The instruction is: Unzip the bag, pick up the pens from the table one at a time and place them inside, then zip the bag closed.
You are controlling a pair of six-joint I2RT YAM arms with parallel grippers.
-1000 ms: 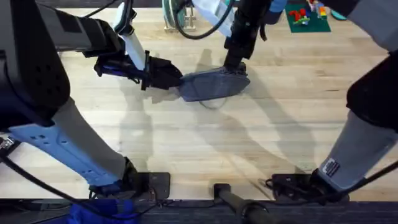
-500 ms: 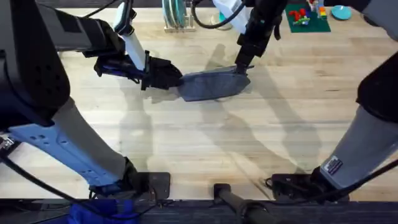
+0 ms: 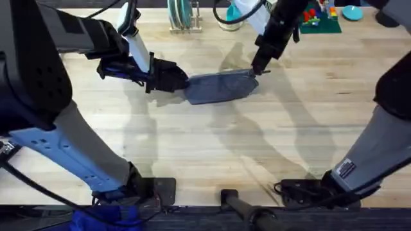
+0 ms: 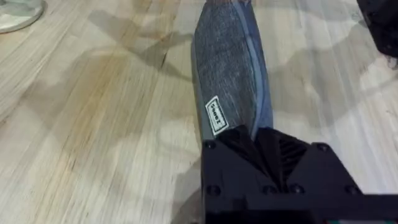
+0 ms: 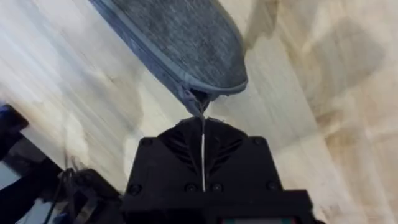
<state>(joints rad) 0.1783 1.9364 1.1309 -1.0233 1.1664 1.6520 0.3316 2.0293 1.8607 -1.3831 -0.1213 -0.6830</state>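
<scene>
The bag [image 3: 219, 86] is held zipped above the tabletop's [image 3: 212, 147] middle, contents hidden; the left end effector [image 3: 180, 83] is clamping its end, the right end effector [image 3: 257, 69] pinching its zipper pull [image 5: 198, 107].

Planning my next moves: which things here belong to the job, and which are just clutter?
Job: blue-grey fabric pencil pouch; zipper pull tab; left gripper clamping one end; right gripper pinching the tab.
Lying about: green board with coloured bricks; teal rack; blue disc, along the wooden table's far edge.

My overhead camera looks down and forward over the table [image 3: 212, 141]; my two wrist cameras sit close above the bag [image 3: 218, 86], facing it from opposite ends.
</scene>
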